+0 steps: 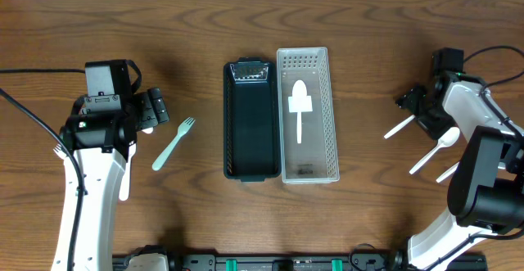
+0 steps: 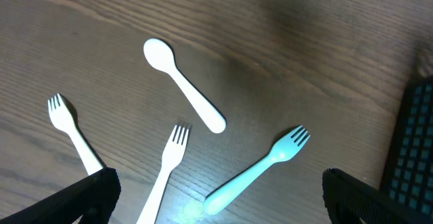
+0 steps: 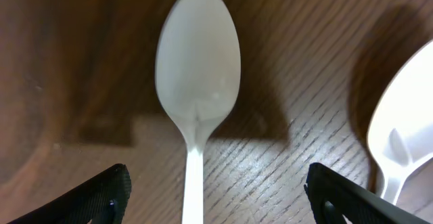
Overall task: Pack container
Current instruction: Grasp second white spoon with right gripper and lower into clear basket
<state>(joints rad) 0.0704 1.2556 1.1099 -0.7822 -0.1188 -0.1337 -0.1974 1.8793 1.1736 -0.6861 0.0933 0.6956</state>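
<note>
Hovering at the left of the table, the left gripper is spread wide and holds nothing. Below it lie two white forks, a white spoon and a teal fork, all flat on the wood and apart from each other. At mid-table a black container stands long side to long side with a clear perforated container, touching or nearly so. One white utensil lies inside the clear one, and the black one looks empty. At the right, the right gripper is also wide open and grips nothing, low over a second white spoon that lies bowl-up between its fingers. A third white spoon lies just beside, and one more white piece near the arm is too small to identify.
</note>
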